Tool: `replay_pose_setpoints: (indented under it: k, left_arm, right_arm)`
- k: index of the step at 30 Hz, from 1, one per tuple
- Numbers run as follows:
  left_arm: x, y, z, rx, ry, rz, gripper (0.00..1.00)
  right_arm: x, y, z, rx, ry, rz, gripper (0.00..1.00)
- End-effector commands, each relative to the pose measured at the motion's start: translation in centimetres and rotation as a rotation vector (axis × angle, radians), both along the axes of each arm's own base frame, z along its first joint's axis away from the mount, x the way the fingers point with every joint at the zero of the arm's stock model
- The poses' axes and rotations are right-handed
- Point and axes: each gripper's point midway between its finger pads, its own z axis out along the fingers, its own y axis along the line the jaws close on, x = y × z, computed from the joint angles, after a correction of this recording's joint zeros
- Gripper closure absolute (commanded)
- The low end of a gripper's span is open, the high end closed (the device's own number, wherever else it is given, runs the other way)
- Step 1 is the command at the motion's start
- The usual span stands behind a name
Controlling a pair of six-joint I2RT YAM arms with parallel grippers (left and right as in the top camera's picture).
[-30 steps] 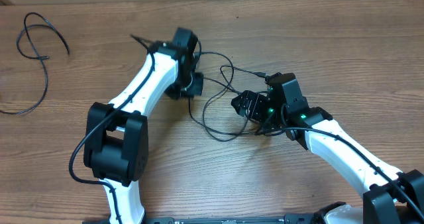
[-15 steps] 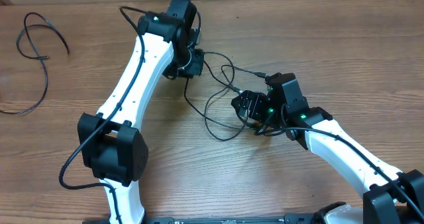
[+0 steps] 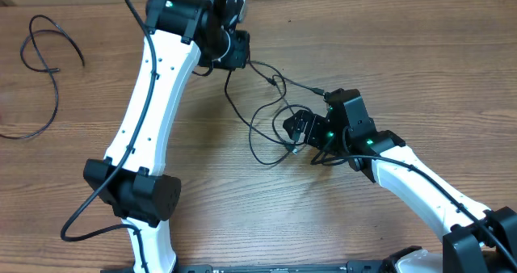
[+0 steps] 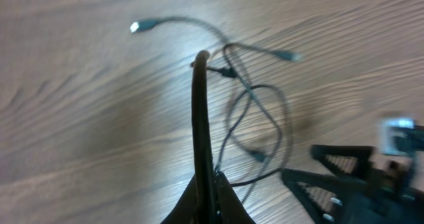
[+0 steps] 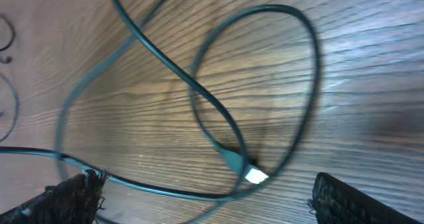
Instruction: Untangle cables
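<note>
In the overhead view my left gripper is near the table's far edge, shut on a thin black cable. The cable runs right and down into a loose tangle of loops in front of my right gripper. In the left wrist view the jaws pinch the cable, which rises to a bend with loops beyond. My right gripper is open and low over the table. A cable loop and a bright plug lie between its fingers.
A separate black cable lies looped at the table's far left. The left arm stretches across the left middle. The right arm comes in from the lower right. The table is bare wood.
My left gripper has moved toward the far edge with the cable in it, drawing the tangle's loops longer. My right gripper has stayed in place.
</note>
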Motion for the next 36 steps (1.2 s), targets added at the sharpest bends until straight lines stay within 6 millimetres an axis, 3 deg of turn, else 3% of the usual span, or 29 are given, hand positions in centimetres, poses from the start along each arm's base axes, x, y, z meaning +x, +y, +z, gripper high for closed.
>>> replay_pose_setpoints:
  k: [1,5,12,16,19,23,29,31,36]
  left_arm:
    - [0.3,-1.5,3.9,-0.091,-0.100,-0.072,0.96]
    - [0.7,-1.6,6.1,-0.110,-0.167,-0.073,0.96]
    - [0.9,-1.6,8.9,-0.133,-0.250,-0.077,0.96]
    - [0.9,-1.6,8.9,-0.133,-0.250,-0.077,0.96]
    - [0.9,-1.6,8.9,-0.131,-0.248,-0.077,0.96]
    - [1.1,-1.7,9.1,-0.132,-0.262,-0.084,0.96]
    - [1.2,-2.4,9.7,-0.176,-0.280,-0.107,0.96]
    - [1.1,-2.9,9.9,-0.200,-0.281,-0.122,0.96]
    - [0.5,-4.4,10.8,-0.288,-0.277,-0.178,0.96]
  right_arm:
    - [0.6,-1.6,-0.3,-0.080,-0.014,-0.062,0.00]
    - [0.1,-4.8,-1.7,-0.169,0.052,-0.153,0.00]
    - [-1.9,-15.1,-3.9,-0.304,0.249,-0.436,0.00]
    - [-3.0,-18.4,-4.2,-0.316,0.305,-0.455,0.00]
    - [-3.2,-19.5,-3.7,-0.307,0.303,-0.424,0.00]
    - [-2.4,-17.7,-0.4,-0.210,0.236,-0.296,0.03]
    - [-0.7,-7.3,10.0,0.259,-0.098,0.110,0.02]
    - [-0.4,-5.7,10.9,0.303,-0.107,0.116,0.01]
    - [1.5,-1.1,8.8,0.295,-0.002,-0.051,0.00]
